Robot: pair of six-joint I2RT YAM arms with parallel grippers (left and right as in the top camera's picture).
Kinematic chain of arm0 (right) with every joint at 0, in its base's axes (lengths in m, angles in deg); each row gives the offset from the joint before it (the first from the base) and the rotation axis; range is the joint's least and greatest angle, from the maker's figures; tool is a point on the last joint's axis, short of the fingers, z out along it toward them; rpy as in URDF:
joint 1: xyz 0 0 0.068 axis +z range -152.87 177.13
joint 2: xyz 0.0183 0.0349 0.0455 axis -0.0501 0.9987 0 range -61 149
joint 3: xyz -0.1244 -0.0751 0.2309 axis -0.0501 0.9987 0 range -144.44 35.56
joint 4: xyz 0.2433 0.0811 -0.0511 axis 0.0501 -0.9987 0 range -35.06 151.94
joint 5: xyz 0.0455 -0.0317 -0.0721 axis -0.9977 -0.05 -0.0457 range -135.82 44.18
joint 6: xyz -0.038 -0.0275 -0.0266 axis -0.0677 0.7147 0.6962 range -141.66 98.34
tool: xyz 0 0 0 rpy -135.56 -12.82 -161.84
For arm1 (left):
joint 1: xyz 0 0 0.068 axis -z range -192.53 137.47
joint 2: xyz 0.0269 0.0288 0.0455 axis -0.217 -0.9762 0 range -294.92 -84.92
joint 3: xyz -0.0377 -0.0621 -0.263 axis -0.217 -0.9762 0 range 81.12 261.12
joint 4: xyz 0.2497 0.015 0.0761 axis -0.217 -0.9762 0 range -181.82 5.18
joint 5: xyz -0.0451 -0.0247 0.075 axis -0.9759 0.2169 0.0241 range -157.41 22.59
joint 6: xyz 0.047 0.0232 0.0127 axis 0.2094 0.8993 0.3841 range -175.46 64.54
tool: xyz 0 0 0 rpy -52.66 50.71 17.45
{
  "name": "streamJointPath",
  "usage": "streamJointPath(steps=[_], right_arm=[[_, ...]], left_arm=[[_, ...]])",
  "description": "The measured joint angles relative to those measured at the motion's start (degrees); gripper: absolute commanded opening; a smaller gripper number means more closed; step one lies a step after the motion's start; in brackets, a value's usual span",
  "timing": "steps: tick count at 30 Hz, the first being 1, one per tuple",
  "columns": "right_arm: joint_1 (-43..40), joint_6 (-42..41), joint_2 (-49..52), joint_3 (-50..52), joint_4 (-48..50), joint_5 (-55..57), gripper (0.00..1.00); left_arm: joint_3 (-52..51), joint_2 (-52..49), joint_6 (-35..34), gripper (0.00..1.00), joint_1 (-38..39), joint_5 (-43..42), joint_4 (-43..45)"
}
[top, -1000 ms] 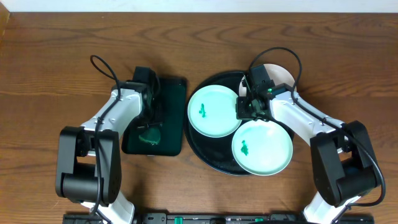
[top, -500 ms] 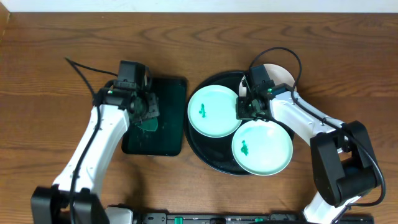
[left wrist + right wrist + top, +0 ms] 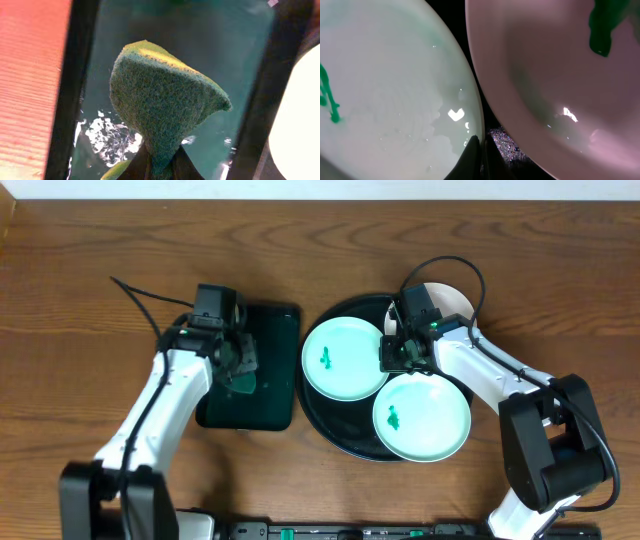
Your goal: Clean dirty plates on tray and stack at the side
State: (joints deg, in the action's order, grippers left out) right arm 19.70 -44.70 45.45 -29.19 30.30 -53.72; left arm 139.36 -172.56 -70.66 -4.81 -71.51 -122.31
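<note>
While my left claw (image 3: 157, 167) is clamped on the sponge (image 3: 160, 105) above the green tray (image 3: 275, 395), a weak pinch could drop it. My right claw (image 3: 479, 155), pressed together, sits at the rim of a mint plate (image 3: 345, 360) on the black tray (image 3: 340, 425); a nudge could skid it into its neighbour (image 3: 422, 417).

Mint plates (image 3: 345, 360), dark green smears (image 3: 325, 360); black tray (image 3: 335, 427); green-yellow sponge (image 3: 160, 102); brown woodgrain table (image 3: 100, 280).

The left arm (image 3: 165, 395) and right arm (image 3: 480, 370) are built of white links and black joints; black cables (image 3: 450, 259) are attached.
</note>
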Motion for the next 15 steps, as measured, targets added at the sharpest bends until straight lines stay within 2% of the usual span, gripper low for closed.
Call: streamJointPath(steps=[6,7,9,15], right_arm=[[0.00,0.00,0.00,0.00,0.00,0.00,0.01],[0.00,0.00,0.00,0.00,0.02,0.00,0.01],[0.00,0.00,0.00,0.00,0.02,0.00,0.01],[0.00,0.00,0.00,0.00,0.00,0.00,0.01]], left_arm=[[-2.19,-6.34,-0.87,0.08,0.00,0.00,3.82],[-2.32,-7.15,-0.98,0.10,0.00,0.00,4.04],[-2.45,-8.83,-1.22,0.26,0.00,-0.02,4.35],[-2.45,-9.25,-1.49,0.29,0.00,-0.04,4.57]])
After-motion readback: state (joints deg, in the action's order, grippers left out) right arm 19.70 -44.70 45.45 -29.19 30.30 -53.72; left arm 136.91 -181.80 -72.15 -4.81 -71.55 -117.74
